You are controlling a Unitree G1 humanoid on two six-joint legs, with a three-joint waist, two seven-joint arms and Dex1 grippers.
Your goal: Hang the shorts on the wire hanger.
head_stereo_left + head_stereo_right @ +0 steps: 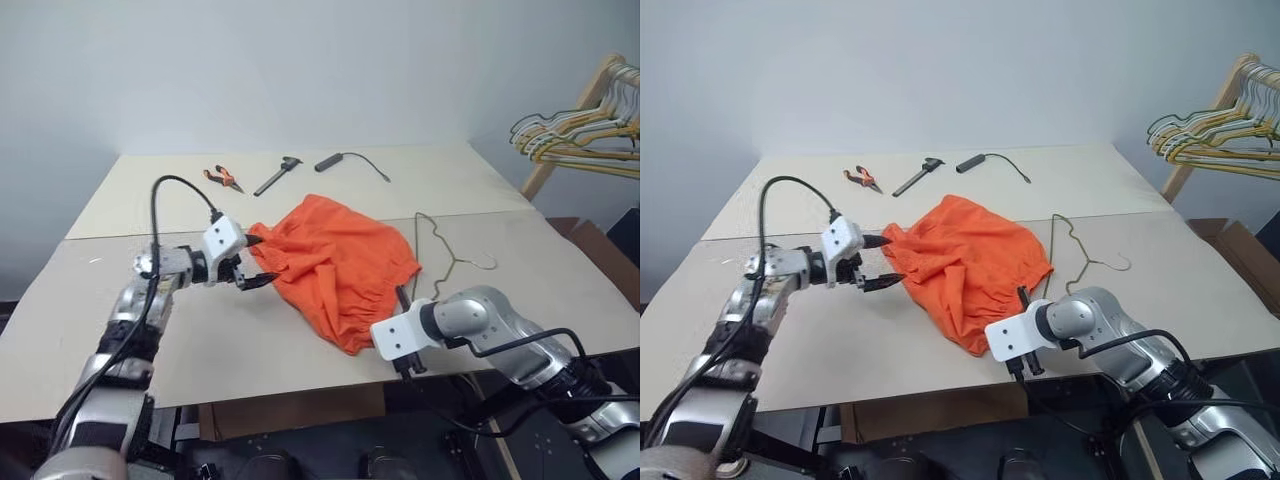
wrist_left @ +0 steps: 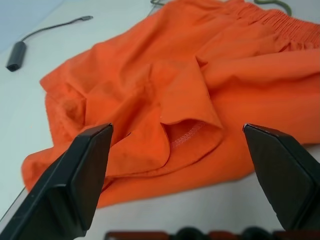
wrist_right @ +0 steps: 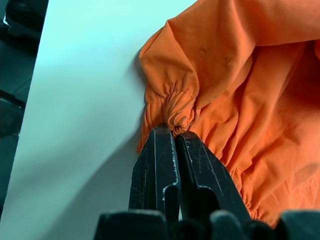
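Observation:
The bright orange shorts (image 1: 335, 255) lie crumpled in the middle of the table (image 1: 120, 330). My left gripper (image 1: 258, 260) is open at their left edge, with one finger on each side of a fold of fabric; in the left wrist view the shorts (image 2: 200, 85) spread just beyond the spread fingers (image 2: 85, 165). My right gripper (image 3: 175, 131) is shut on a bunched bit of the gathered waistband (image 3: 177, 107) at the shorts' near right edge. The wire hanger (image 1: 440, 262) lies flat on the table right of the shorts, its left part hidden under the fabric.
At the back of the table lie orange-handled pliers (image 1: 224, 178), a dark hammer-like tool (image 1: 278, 175) and a black handle with a cable (image 1: 345, 160). A wooden rack with a bunch of yellow and silver hangers (image 1: 580, 130) stands at the far right.

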